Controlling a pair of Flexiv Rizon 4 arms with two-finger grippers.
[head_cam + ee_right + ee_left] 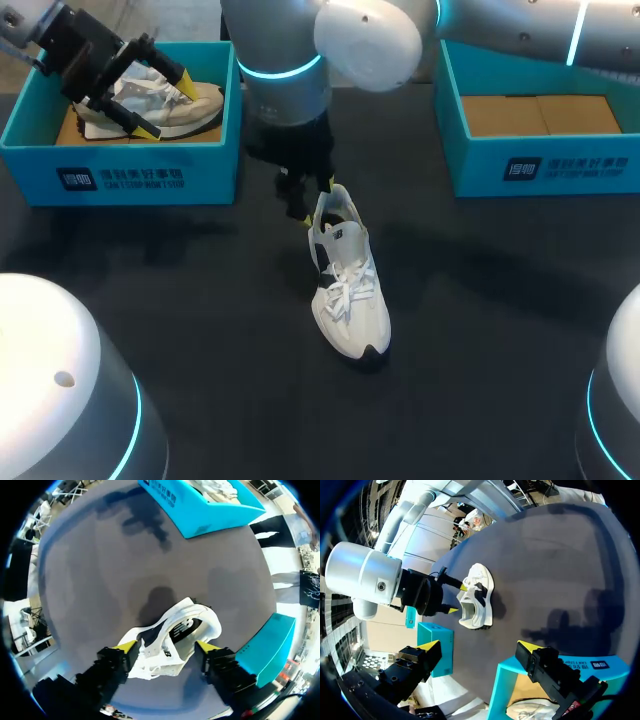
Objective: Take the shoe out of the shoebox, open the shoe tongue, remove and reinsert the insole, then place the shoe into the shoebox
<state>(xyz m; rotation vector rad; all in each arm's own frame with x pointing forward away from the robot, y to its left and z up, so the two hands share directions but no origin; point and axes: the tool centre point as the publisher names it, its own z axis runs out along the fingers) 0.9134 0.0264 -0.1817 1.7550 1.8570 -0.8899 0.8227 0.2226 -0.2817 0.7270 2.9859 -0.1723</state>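
- A white shoe (345, 280) with a dark patch at the toe rests on the dark table (500, 300) in the middle of the frame. Its toe points toward the lower edge and its heel toward the upper edge, and it is outside both boxes.
- The right gripper (320, 202), on the arm crossing in from the upper right, stands at the shoe's heel. From above, the arm's bulk hides much of the grasp.
- The right wrist view fills that in — the right gripper (165, 646) has one yellow tip against each side of the heel of the shoe (170, 640), so it is clamped on it. The open collar lies just ahead of the fingers.
- The left wrist view shows the same hold from across the table: the right gripper (458, 599) is at the heel of the shoe (477, 597), and the sole is down on the table.
- The left gripper (165, 105), in the upper left of the frame, hangs over the left shoebox (150, 170). Its fingers are well apart with nothing between them — its own view shows the left gripper (479, 646) the same way.
- The left shoebox is teal and holds a second shoe (170, 100), pale, lying on a brown cardboard floor.
- The right shoebox (545, 165), in the upper right of the frame, is teal with its brown cardboard floor showing. It is well apart from the shoe.
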